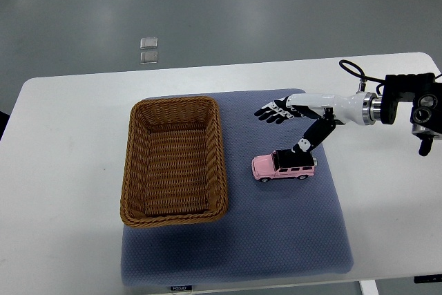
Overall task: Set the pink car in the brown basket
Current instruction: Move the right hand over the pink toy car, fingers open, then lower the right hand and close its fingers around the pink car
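One robot hand [293, 129] is at work, the right one, its arm reaching in over the table [62, 170] from the right edge. We see its fingers [273, 111] spread and extended toward the basket side, while the thumb drops down to the black roof of the pink car [284, 165]; nothing is pinched, and whether the thumb actually presses the roof we cannot tell. The left arm does not show.

We judge the main risk to be a one-sided contact: with only the thumb on top, the car could roll away on its wheels or skid across the grey mat [276, 240] when the fingers close. A loose grasp could also drop it short of the brown basket [174, 162], or knock it against the rim.

The car sits on the mat just right of the basket, apart from it. Its long axis runs left to right, square to the basket's near wall; the end toward the basket looks like the nose, though we are unsure.
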Robot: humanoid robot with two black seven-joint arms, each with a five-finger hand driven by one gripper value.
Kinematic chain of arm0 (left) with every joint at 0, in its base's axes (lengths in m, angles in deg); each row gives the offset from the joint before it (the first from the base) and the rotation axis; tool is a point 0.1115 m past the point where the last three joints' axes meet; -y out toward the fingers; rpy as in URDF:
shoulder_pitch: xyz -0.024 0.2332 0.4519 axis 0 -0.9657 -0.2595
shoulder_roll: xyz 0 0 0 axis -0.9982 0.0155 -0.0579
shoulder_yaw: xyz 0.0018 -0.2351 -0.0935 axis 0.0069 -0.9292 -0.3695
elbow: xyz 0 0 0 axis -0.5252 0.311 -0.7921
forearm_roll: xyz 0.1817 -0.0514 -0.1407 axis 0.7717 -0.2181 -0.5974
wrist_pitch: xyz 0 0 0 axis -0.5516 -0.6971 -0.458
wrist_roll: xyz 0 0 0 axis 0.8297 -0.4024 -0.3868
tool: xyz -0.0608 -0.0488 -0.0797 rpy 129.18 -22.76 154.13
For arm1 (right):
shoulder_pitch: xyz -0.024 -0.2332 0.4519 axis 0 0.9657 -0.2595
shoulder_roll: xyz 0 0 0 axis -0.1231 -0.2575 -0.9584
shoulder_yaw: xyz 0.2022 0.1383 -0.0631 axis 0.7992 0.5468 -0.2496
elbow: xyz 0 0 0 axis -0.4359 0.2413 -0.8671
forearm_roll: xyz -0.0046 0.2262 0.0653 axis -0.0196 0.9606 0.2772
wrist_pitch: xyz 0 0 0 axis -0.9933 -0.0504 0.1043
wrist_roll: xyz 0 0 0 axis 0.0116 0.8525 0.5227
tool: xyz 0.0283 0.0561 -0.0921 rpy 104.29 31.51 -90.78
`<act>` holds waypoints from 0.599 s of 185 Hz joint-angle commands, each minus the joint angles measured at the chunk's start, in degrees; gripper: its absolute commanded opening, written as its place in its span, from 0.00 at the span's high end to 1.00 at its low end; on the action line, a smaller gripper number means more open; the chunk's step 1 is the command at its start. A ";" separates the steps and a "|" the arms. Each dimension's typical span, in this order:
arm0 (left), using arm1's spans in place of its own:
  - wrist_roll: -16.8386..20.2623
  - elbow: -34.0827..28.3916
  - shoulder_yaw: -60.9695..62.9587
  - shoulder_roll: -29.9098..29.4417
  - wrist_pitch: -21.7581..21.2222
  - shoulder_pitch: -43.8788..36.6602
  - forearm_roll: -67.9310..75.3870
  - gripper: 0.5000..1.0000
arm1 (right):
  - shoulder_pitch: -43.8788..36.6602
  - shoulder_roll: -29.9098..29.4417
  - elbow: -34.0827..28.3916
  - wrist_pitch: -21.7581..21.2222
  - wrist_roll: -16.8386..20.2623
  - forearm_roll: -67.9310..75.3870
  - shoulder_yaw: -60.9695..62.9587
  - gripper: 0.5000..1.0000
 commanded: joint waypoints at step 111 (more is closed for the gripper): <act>0.00 -0.13 -0.01 0.00 -0.29 0.00 0.00 0.00 | 9.31 -3.08 2.09 10.09 -0.86 -10.71 -0.04 0.18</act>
